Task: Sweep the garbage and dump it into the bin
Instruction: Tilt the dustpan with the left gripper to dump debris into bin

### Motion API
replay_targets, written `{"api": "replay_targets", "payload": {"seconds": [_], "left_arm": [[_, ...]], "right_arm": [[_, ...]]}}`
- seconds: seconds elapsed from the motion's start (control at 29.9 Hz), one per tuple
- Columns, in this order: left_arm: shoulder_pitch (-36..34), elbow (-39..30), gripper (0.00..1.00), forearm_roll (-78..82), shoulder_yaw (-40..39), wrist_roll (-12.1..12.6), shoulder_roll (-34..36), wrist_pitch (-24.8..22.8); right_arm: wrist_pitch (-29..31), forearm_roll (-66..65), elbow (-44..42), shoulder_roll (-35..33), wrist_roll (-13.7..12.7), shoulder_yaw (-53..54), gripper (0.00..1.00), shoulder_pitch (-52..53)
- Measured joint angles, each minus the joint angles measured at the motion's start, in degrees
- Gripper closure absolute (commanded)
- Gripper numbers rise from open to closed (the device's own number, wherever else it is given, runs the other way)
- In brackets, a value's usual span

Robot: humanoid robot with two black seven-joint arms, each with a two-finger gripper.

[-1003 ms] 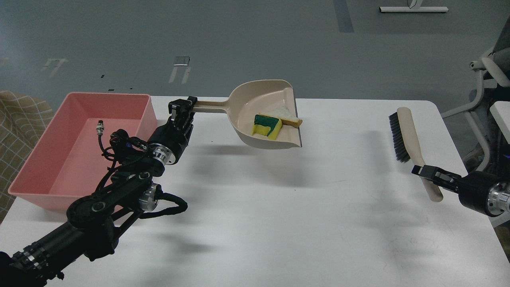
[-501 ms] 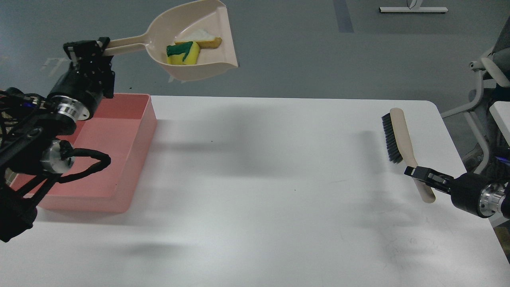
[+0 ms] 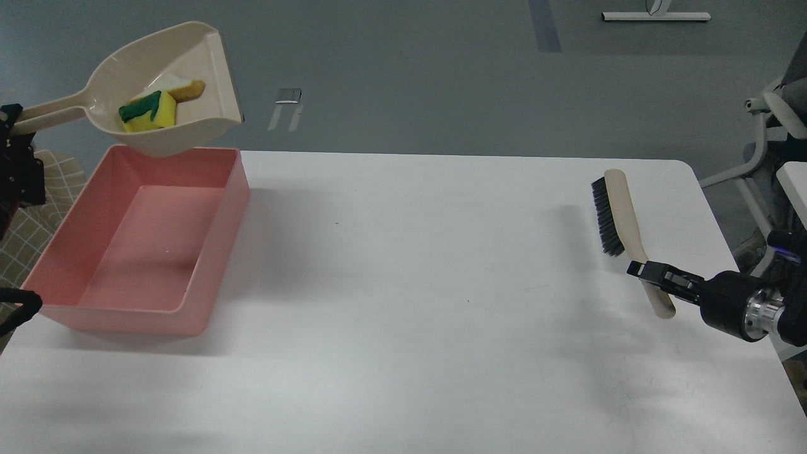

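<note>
A white bench [image 3: 410,315] is carrying a shallow pink bin [image 3: 142,243] at its left end. A beige dustpan [image 3: 161,88] is hanging in the air above the bin's far edge, its handle running off to the left gripper [image 3: 14,123] at the frame edge; I cannot tell how those jaws are standing. Inside the pan are lying a yellow-and-green sponge piece [image 3: 150,112] and a bread slice [image 3: 179,86], touching. At right, the right gripper [image 3: 656,275] is clamping its jaws on a brush [image 3: 621,227].
</note>
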Motion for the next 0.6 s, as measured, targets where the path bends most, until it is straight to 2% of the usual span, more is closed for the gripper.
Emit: {"api": "replay_targets", "payload": {"seconds": [0.2, 0.33, 0.5, 0.6], "left_arm": [[4.11, 3.83, 1.00, 7.42, -1.11, -1.62, 2.05, -0.03], [5.35, 5.40, 1.00, 14.50, -2.74, -4.01, 4.63, 0.21], [6.69, 6.44, 1.00, 18.18, -4.14, -5.82, 8.75, 0.30], [8.56, 6.57, 1.00, 23.96, -4.37, -8.08, 11.57, 0.43]], "right_arm": [[-0.01, 0.00, -0.08, 0.92, -0.05, 0.00, 0.97, 0.00], [-0.01, 0.00, -0.16, 1.27, -0.03, 0.04, 0.97, 0.00], [-0.01, 0.00, -0.20, 1.79, -0.01, 0.16, 0.97, 0.00], [-0.01, 0.00, -0.24, 1.84, -0.02, 0.24, 0.97, 0.00]]}}
